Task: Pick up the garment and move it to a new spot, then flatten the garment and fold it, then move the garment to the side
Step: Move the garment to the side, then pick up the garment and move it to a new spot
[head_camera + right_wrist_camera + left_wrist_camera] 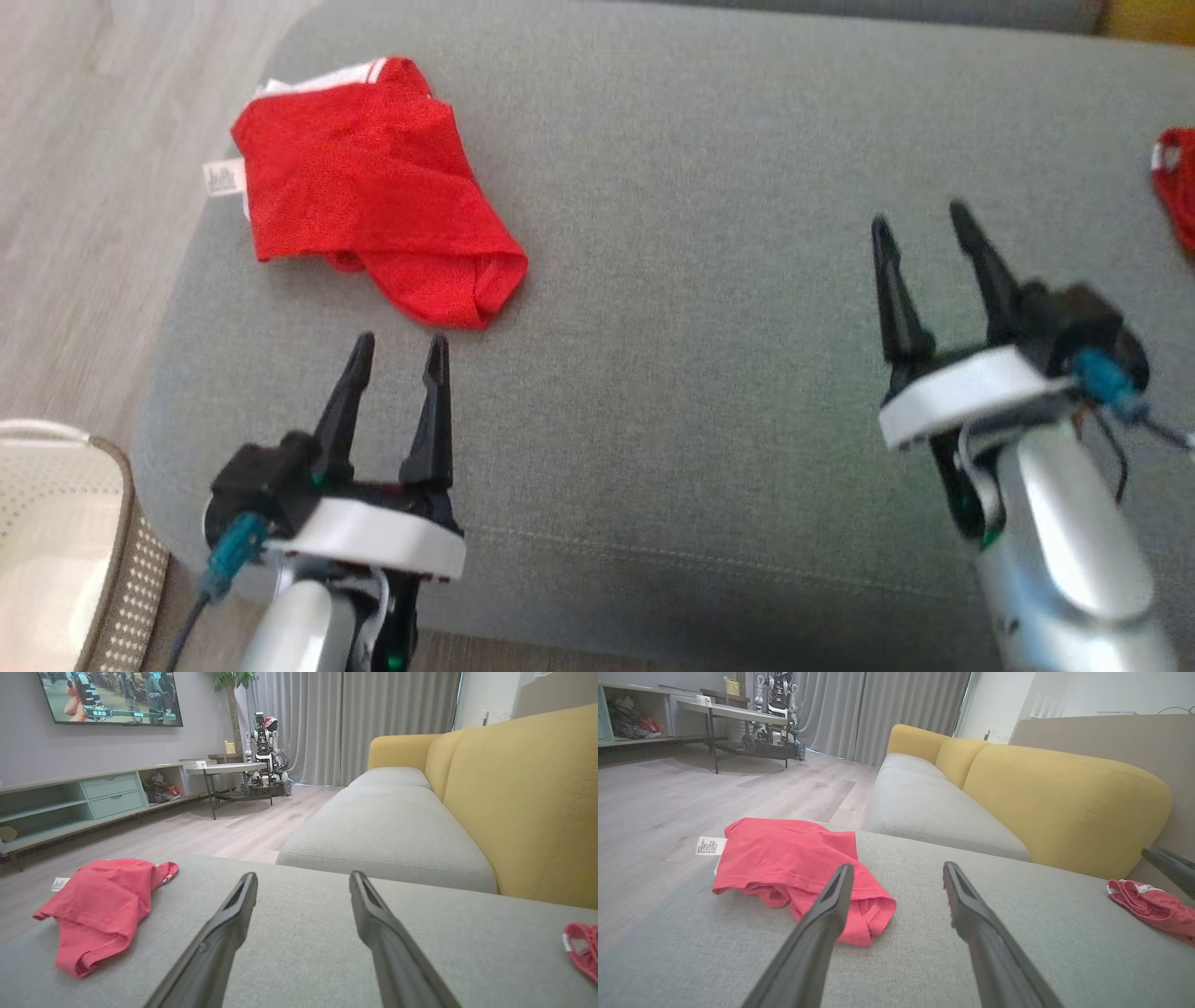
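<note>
Left gripper (400, 343), fingers spread and empty, points at the red garment (364, 187) just ahead, crumpled (white tag (222, 177) showing) near the seat cushion's (700, 280) far left corner. Right gripper (920, 216), likewise spread, is well apart.

Red knit cloth garment (373, 187), matt woven gray cushion (709, 280).

A crumpled red garment (373, 191) lies on the grey cushion (700, 280), both end effectors empty, spread.

Red garment (373, 187) on grey cushion (700, 280), yellow backrest (1064, 802).
</note>
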